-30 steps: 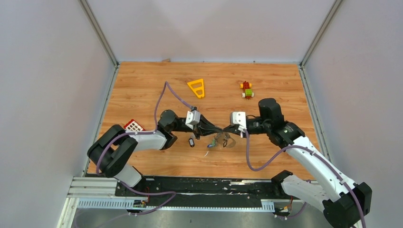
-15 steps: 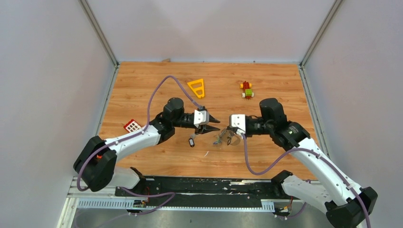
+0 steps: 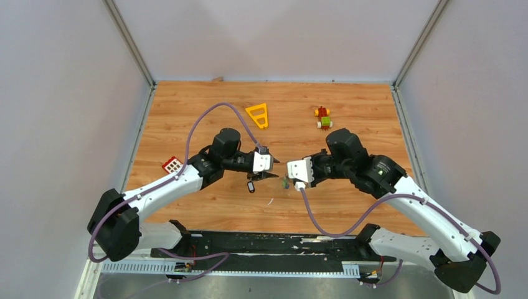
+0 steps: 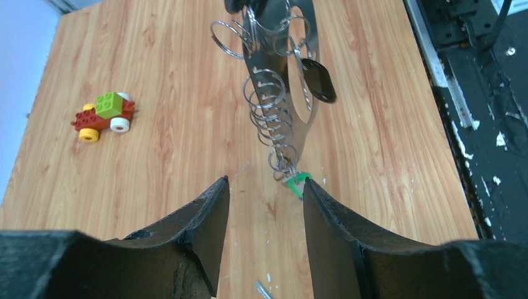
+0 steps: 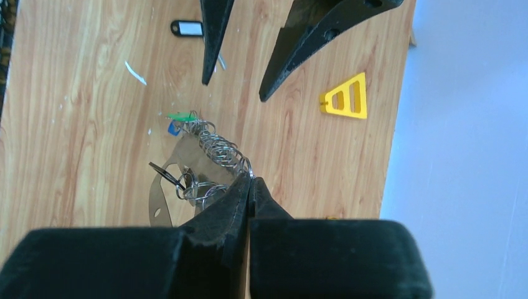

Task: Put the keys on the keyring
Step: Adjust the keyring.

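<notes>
The right hand (image 5: 250, 184) is pinched shut on the keyring (image 4: 296, 137), holding it above the table (image 3: 187, 112) with its keys (image 4: 299, 184) dangling, facing the spread, empty left hand (image 4: 264, 187), probably so the black-tagged key (image 5: 187, 28) lying loose nearby can be threaded on

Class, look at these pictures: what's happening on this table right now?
The right gripper is shut on the keyring, with tagged keys hanging from it on small rings. The left gripper faces it, open and empty. One black-tagged key lies loose on the table.
</notes>
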You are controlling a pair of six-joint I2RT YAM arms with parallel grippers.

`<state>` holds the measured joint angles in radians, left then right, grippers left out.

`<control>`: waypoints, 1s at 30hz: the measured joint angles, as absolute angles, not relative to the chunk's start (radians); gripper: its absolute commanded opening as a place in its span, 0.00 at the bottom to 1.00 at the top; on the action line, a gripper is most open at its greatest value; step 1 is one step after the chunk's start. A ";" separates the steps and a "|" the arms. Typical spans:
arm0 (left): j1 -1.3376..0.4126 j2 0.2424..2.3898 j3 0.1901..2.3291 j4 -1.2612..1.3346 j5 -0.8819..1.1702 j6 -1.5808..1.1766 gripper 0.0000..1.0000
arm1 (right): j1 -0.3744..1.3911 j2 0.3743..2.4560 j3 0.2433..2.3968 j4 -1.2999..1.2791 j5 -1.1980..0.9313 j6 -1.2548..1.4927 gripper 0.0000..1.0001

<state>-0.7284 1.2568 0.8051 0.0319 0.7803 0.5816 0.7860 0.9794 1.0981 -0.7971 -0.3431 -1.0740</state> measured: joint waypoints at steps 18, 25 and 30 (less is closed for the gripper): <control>-0.728 1.251 0.821 -0.121 0.701 0.755 0.54 | 0.897 1.097 1.218 -0.981 0.022 -1.281 0.00; -0.728 1.255 0.833 -0.139 0.667 0.776 0.54 | 0.937 1.145 1.219 -0.990 0.192 -1.352 0.00; -0.723 1.266 0.833 -0.136 0.653 0.772 0.53 | 0.962 1.170 1.204 -0.973 0.342 -1.408 0.00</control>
<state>-0.7235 1.2655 0.8333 -0.1356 0.6525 0.7723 0.9619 1.1702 1.2037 -0.9733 0.3416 -1.4082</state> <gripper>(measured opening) 0.533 0.009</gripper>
